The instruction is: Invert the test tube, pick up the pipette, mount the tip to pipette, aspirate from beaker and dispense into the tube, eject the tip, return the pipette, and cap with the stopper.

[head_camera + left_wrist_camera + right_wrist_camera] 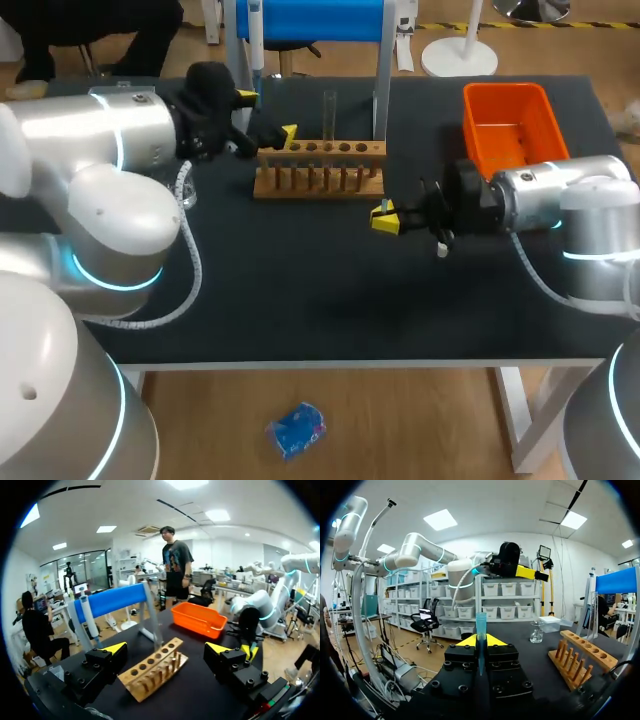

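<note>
Right gripper (480, 641) with jaws pinching a blue tip (480, 622) (light, slick plastic, I judge); left gripper (167, 649), jaws spread, facing the rack (150, 672), where the fragile glass tube (329, 110) stands upright, best taken mid-body.

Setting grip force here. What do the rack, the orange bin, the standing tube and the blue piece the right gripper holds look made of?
Rack: pale bare wood, matte, with dowel pegs. Orange bin: moulded plastic, smooth, slightly glossy. Tube: see-through; glass or clear plastic, cannot tell. Blue piece in the right gripper: translucent, probably plastic.
</note>
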{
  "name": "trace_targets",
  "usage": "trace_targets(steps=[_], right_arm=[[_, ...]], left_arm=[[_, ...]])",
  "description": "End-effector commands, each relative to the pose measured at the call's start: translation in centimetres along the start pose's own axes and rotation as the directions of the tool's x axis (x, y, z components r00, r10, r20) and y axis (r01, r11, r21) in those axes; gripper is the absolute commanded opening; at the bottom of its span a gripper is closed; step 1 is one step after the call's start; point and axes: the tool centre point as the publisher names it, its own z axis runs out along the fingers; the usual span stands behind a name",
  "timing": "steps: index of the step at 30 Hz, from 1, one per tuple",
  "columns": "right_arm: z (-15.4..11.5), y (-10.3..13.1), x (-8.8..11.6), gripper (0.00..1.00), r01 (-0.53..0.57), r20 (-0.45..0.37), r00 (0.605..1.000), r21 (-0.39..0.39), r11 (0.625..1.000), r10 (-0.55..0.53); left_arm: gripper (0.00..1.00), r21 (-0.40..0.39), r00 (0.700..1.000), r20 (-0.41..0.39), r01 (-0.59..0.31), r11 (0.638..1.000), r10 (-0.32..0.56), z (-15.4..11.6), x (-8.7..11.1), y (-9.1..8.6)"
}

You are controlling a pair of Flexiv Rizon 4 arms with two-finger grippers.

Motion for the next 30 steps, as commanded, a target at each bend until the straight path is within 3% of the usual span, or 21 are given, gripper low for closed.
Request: trace_targets(steps=[1, 4, 26, 30], right_arm=[[0.0, 0.0, 0.0, 0.0, 0.0, 0.001, 1.0, 0.002, 1.0, 0.0], [0.0, 0.0, 0.0, 0.0, 0.0, 0.001, 1.0, 0.002, 1.0, 0.0], [0.0, 0.0, 0.0, 0.0, 0.0, 0.001, 1.0, 0.002, 1.0, 0.0], [0.0, 0.0, 0.0, 0.0, 0.0, 0.001, 1.0, 0.002, 1.0, 0.0]], left_arm=[[1.0, -0.037, 0.994, 0.113, 0.015, 0.999, -0.011, 2.0, -1.1, -1.0], [1.0, -0.045, 0.981, 0.191, 0.038, 0.998, -0.028, 2.6, -2.5, -1.7], [1.0, -0.058, 0.98, 0.196, 0.053, 0.997, -0.041, 2.7, -2.8, -1.8], [1.0, -0.065, 0.966, 0.258, 0.009, 0.998, 0.008, 4.0, -4.6, -2.0]])
